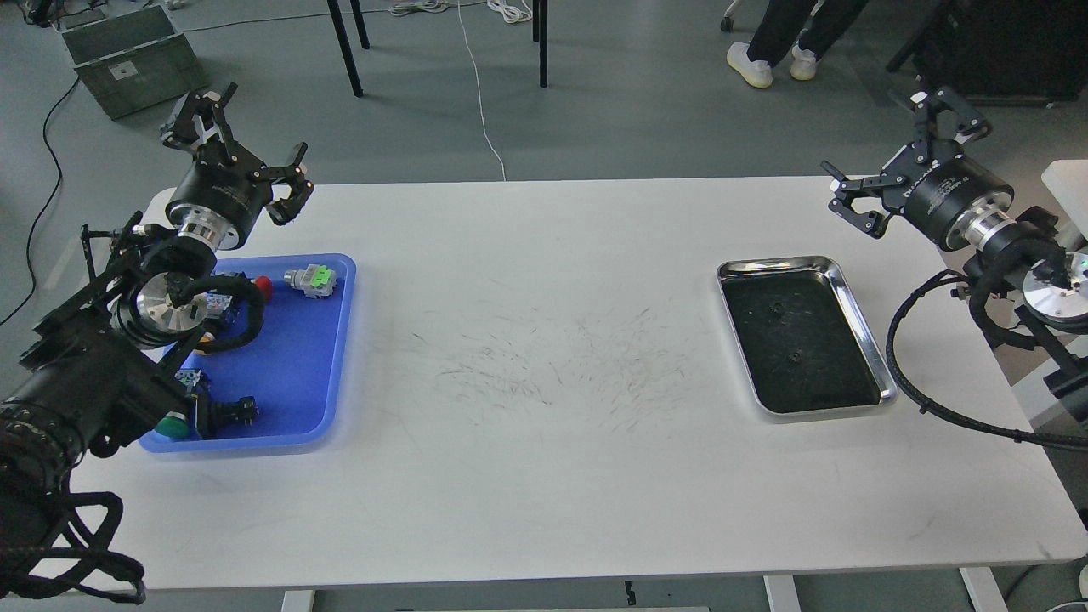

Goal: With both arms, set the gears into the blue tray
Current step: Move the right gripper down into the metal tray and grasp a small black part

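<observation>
Two tiny black gears lie on the black lining of the steel tray [858,319] at the right: one gear [774,309] toward the back, the other gear [795,356] nearer the middle. The blue tray [310,374] sits at the table's left and holds several coloured push-button switches. My left gripper [242,144] hangs open above the table's far left corner, behind the blue tray. My right gripper [909,161] is open and empty, raised over the far right edge, behind and to the right of the steel tray.
A green-capped switch [311,280] and a black one [223,413] lie in the blue tray, partly behind my left arm. The table's middle [552,365] bears only scuff marks. A grey crate [127,55], chair legs and a person's feet [769,64] are on the floor beyond.
</observation>
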You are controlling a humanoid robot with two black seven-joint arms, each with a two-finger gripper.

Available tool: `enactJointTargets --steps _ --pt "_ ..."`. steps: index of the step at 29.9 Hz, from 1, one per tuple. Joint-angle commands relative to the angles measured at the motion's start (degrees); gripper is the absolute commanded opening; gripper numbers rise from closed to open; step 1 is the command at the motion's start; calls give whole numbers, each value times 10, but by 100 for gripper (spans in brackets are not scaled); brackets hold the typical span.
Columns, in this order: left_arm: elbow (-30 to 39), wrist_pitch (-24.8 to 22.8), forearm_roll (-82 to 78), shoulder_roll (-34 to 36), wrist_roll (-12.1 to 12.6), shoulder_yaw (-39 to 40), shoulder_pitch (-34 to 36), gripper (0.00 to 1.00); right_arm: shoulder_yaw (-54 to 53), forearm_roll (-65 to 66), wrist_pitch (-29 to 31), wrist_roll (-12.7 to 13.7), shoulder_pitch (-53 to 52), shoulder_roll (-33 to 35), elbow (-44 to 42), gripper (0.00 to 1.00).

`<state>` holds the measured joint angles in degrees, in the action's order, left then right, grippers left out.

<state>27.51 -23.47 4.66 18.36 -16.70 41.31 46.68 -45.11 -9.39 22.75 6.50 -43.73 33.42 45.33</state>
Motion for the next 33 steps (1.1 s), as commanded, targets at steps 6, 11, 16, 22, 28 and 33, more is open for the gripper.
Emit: enactJointTargets --steps 6,11,16,22,28,33 --pt "0 -1 1 8 -1 1 0 99 284 88 -1 16 -168 81 34 99" --pt "0 2 1 9 -3 1 1 99 450 193 -10 21 -281 81 58 99" --pt "0 1 1 16 -3 1 0 99 516 311 -12 21 -325 70 63 99" --pt "0 -1 1 27 -3 1 0 99 587 455 -15 29 -338 42 80 99" --pt "1 -2 2 39 -3 2 0 99 653 493 -29 29 -337 -14 78 99" --pt "0 -2 2 41 -3 2 0 99 709 527 -29 29 -334 -61 68 99"
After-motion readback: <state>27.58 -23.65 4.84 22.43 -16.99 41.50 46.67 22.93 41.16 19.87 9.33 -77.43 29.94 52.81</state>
